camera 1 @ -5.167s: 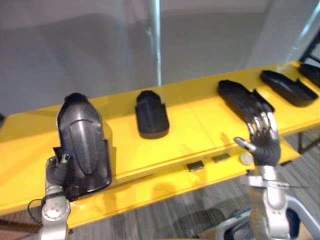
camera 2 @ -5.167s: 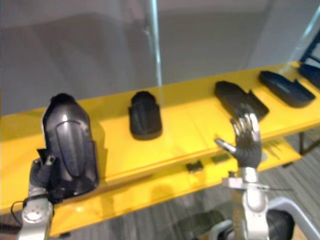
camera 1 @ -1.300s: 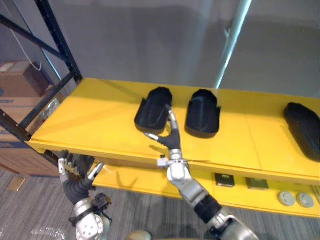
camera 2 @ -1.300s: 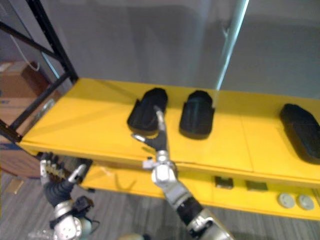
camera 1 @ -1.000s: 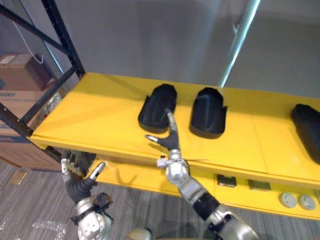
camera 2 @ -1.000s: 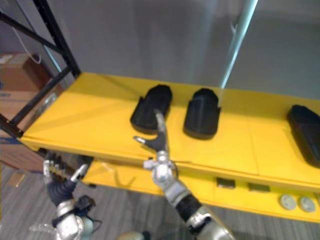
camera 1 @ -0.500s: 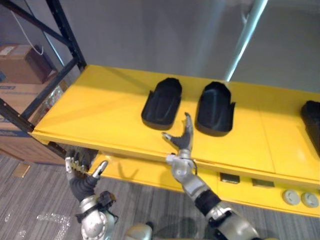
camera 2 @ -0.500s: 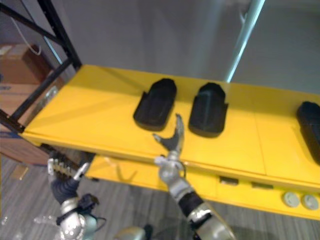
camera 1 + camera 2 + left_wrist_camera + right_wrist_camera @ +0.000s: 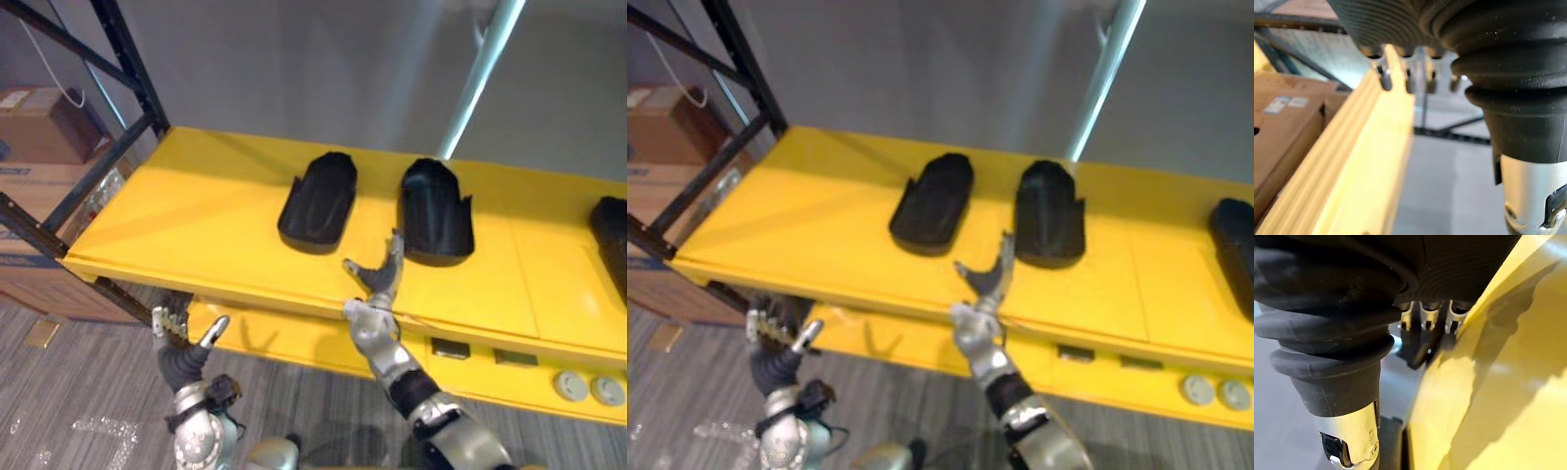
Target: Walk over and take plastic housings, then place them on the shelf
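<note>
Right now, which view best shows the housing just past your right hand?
Left eye view: the housing lies whole on the yellow shelf, just beyond the open right hand. The right eye view shows it equally whole; both wrist views face the shelf's edge.

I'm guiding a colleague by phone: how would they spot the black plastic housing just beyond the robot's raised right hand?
On the long yellow shelf, two black plastic housings lie side by side before a pale slanting pole. Take the right housing, just beyond the right hand; its side notch is on its right, whereas the left housing has its notch on the left.
</note>
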